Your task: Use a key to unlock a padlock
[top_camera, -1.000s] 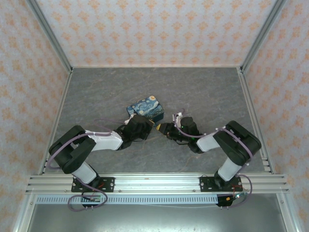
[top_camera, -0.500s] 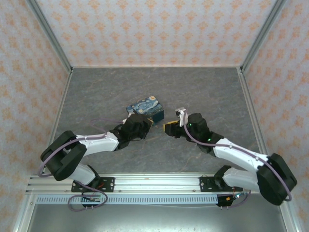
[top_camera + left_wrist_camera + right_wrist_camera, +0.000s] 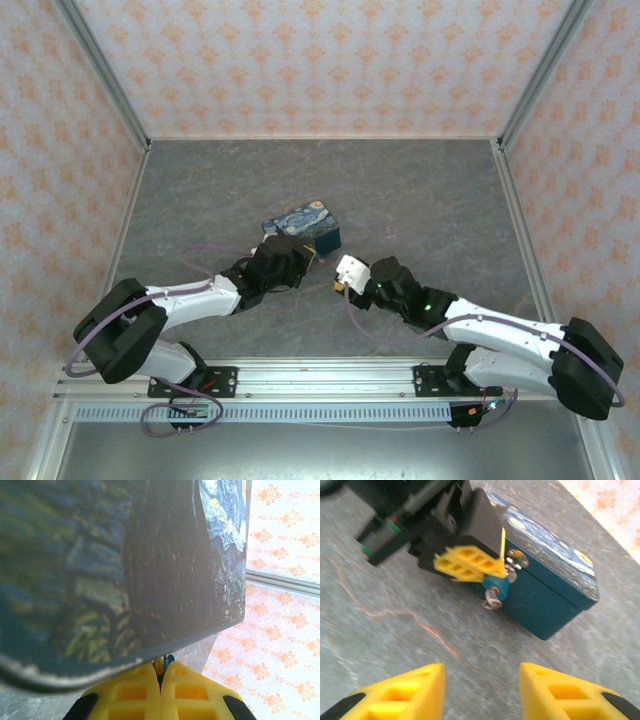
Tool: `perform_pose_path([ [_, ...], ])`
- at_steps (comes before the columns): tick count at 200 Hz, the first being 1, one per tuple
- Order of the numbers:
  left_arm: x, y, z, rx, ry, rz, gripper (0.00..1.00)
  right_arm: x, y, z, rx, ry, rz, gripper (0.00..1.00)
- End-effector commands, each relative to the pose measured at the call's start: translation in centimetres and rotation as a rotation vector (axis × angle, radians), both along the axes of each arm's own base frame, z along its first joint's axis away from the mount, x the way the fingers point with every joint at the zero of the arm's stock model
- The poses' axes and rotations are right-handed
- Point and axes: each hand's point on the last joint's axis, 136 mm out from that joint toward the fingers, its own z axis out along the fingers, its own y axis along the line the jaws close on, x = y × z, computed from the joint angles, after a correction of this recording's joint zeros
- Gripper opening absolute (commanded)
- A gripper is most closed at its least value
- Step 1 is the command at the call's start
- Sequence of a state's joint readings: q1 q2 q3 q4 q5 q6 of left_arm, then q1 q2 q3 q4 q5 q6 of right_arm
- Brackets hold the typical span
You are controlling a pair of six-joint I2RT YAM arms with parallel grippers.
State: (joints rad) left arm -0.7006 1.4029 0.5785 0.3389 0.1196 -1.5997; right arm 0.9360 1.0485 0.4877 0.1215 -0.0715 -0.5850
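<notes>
at the near side of the painted tin (image 3: pixel 545 595), the padlock (image 3: pixel 496 586) sits by the hasp (image 3: pixel 517 557), left gripper (image 3: pixel 496 572) clenched on it. right gripper (image 3: pixel 480 680) is spread, empty, close on its near side. advice: left pins the body rigid; right pinches the small metal bit (image 3: pixel 492 601) under the lock squarely and twists on axis, no pulling. that bit is blurred: key or ring, can't tell. shackle hidden behind left fingers.
</notes>
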Motion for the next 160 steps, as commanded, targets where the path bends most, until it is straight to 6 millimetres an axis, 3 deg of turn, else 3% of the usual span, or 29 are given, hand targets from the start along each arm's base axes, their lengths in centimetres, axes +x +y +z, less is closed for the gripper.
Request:
perform_pose_path([
  [1,-0.2,0.0,0.9,-0.026,-0.012,0.003,0.0,1.8,-0.8,0.3,-0.123,-0.168,-0.025,0.42],
  [92,-0.2,-0.7,0.9,-0.042,-0.002,-0.012,0.0,3.9,3.3,-0.3,-0.097,-0.211,-0.004,0.39],
  [160,-0.2,-0.7,1.0,-0.046,-0.002,-0.011,0.0,4.7,4.5,-0.6,-0.081,-0.205,-0.011,0.36],
])
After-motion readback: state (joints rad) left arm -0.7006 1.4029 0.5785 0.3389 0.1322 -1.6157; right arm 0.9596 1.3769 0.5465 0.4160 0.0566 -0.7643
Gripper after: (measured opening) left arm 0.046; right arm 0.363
